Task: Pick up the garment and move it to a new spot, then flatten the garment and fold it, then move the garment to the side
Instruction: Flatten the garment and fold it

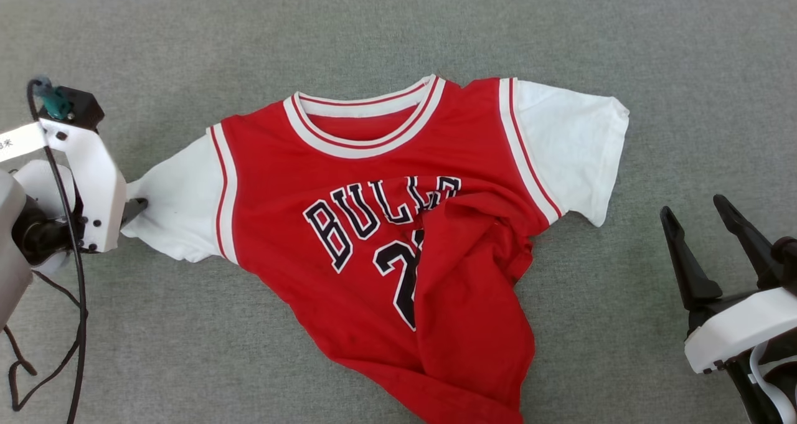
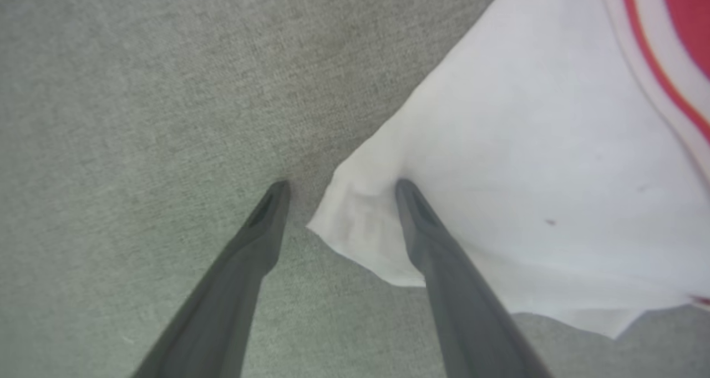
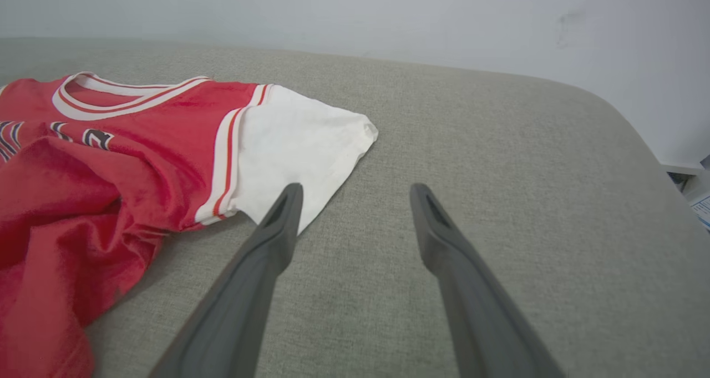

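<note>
Lying central on the grey woven cushion (image 1: 560,25), the red white-sleeved jersey shirt (image 1: 311,181) looks half flattened: a hem flap (image 1: 473,287) at five o'clock covers its print. Left gripper (image 2: 338,186), spread, straddles the nine-o'clock sleeve (image 1: 180,218); right gripper (image 1: 692,205) spread, empty. Folding remains.

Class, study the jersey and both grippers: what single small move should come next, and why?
Probably the left gripper, open around the white sleeve's corner, should close on it: the garment is not yet flat.
</note>
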`<state>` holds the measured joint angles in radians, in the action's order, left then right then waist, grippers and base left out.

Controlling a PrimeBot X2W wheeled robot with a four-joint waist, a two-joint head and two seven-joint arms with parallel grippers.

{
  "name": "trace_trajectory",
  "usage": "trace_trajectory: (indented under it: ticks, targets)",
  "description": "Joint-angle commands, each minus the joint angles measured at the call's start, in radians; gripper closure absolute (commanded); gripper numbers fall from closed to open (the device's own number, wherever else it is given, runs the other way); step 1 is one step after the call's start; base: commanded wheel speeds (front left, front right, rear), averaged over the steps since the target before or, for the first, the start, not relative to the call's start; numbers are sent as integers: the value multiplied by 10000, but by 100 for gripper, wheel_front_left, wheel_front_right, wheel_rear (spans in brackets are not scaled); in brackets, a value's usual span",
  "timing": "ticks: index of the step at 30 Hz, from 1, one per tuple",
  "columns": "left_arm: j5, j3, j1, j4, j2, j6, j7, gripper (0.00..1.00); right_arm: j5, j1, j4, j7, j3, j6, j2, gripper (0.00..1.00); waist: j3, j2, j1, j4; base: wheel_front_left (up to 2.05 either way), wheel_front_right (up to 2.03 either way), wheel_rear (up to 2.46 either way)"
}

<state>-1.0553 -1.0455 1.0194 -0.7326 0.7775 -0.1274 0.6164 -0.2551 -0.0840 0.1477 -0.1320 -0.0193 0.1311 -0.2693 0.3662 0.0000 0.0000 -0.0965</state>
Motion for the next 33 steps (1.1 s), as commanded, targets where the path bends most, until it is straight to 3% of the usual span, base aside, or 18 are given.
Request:
trace_trajectory:
  ticks: [1, 3, 4, 5, 10, 16, 22, 27, 33]
  targets:
    - [-26, -155, -427, -196, -179, 30, 33, 0, -16, -136, 37, 40, -31, -8, -50, 0, 150, 0, 0, -80, 0, 0, 0]
    - [-1, -358, -688, -367, -270, 24, 157, 0, -36, -144, 45, 61, -58, -8, -72, 0, 194, 0, 0, -92, 0, 0, 0]
    - [69, -444, -755, -413, -290, 24, 101, 60, -52, -157, 50, 51, -81, -8, -82, 0, 204, 0, 0, -93, 0, 0, 0]
    - [46, -493, -836, -448, -323, 21, 99, 100, -63, -183, 48, 34, -105, -8, -90, 0, 200, 0, 0, -84, 0, 0, 0]
    - [136, -517, -745, -368, -401, 0, -412, 100, -83, -283, 79, -30, -247, -8, -156, 0, 50, 0, 0, 50, 0, 0, 0]
    - [837, -410, 186, -108, -216, -7, -1783, 100, -299, -980, 124, -427, -473, -8, -757, 0, -347, 0, 0, 347, 0, 0, 0]
    - [1473, -597, 598, 628, -290, -11, -2688, 100, -668, -2287, -435, -1374, -118, -8, -2068, 0, -548, 0, 0, 813, 0, 0, 0]
    - [1876, -717, 809, 1374, -411, 87, -3059, 100, -1350, -3437, -1051, -2825, 703, -9, -3134, 0, -426, 0, 0, 1270, 0, 0, 0]
    - [2161, -750, 1018, 2143, -477, 335, -3223, 100, -2750, -4877, -2146, -5724, 2139, -9, -4267, 0, -64, 0, 0, 1743, 0, 0, 0]
